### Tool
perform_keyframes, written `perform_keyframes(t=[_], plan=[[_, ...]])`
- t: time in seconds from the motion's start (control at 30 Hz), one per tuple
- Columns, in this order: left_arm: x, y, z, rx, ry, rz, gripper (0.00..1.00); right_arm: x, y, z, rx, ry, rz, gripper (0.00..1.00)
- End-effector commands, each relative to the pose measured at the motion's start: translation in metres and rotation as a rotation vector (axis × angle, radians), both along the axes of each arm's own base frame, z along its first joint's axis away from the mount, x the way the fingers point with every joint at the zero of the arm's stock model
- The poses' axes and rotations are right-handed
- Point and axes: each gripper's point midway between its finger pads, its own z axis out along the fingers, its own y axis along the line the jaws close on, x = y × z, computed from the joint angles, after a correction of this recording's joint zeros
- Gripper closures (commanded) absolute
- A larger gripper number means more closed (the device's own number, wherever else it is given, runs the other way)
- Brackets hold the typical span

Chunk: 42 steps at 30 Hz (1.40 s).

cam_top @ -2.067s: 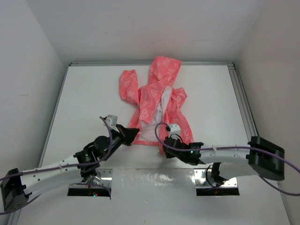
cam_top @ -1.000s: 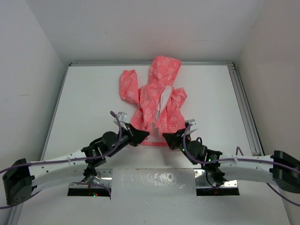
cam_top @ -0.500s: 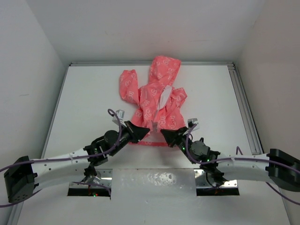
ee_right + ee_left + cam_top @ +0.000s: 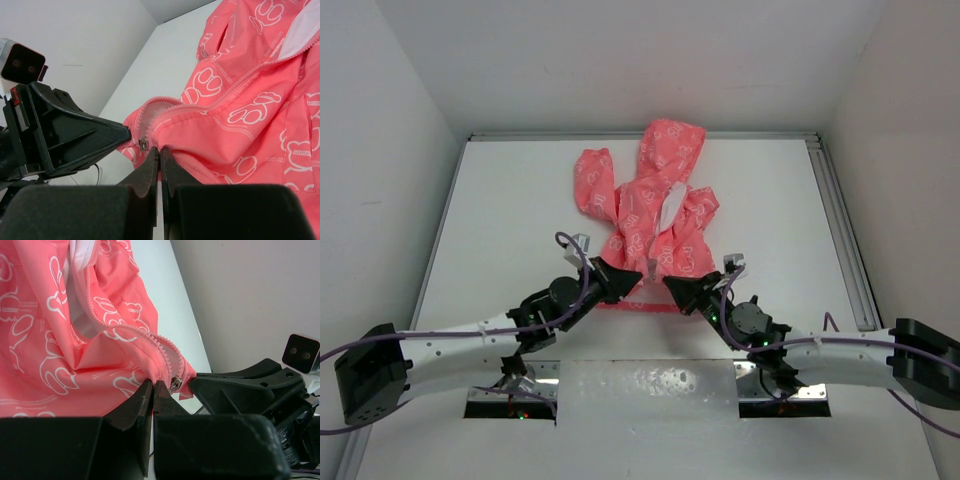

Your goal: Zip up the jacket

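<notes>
The coral-pink hooded jacket (image 4: 645, 215) lies on the white table, hood at the far side, front open with white lining showing. Its bottom hem is lifted and bunched between my two grippers. My left gripper (image 4: 634, 275) is shut on the hem's left front edge by the zipper teeth (image 4: 152, 382). My right gripper (image 4: 670, 283) is shut on the hem's right front edge (image 4: 161, 148). The small metal zipper slider (image 4: 143, 144) sits just left of the right fingertips; it also shows in the left wrist view (image 4: 174, 384). The two grippers nearly touch.
The white table (image 4: 500, 220) has a raised metal rail (image 4: 840, 220) along its right side and white walls on three sides. A reflective strip (image 4: 650, 380) and two arm base plates lie at the near edge.
Both grippers have pulled the jacket's bottom front edges together, closing the gap at the hem. The right arm rose and turned; the jacket's lower part bunched up and the lining narrowed.
</notes>
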Motion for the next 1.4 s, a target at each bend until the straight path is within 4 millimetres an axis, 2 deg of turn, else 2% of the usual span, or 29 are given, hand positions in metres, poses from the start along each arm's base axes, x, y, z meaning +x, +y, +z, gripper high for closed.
perform_keyframes(t=[0.0, 0.47, 1.37], plan=[[0.0083, -0.005, 0.0334, -0.079, -0.067, 0.02, 1.0, -0.0031, 0.0014, 0.0186, 0.081, -0.023, 0.016, 1.0], [0.0057, -0.0147, 0.0345, -0.078, -0.091, -0.027, 1.0, -0.0028, 0.0028, 0.0186, 0.064, -0.023, 0.019, 1.0], [0.0047, -0.0143, 0.0367, -0.091, -0.105, -0.031, 1.0, -0.0042, 0.0009, 0.0172, 0.073, -0.016, 0.022, 1.0]])
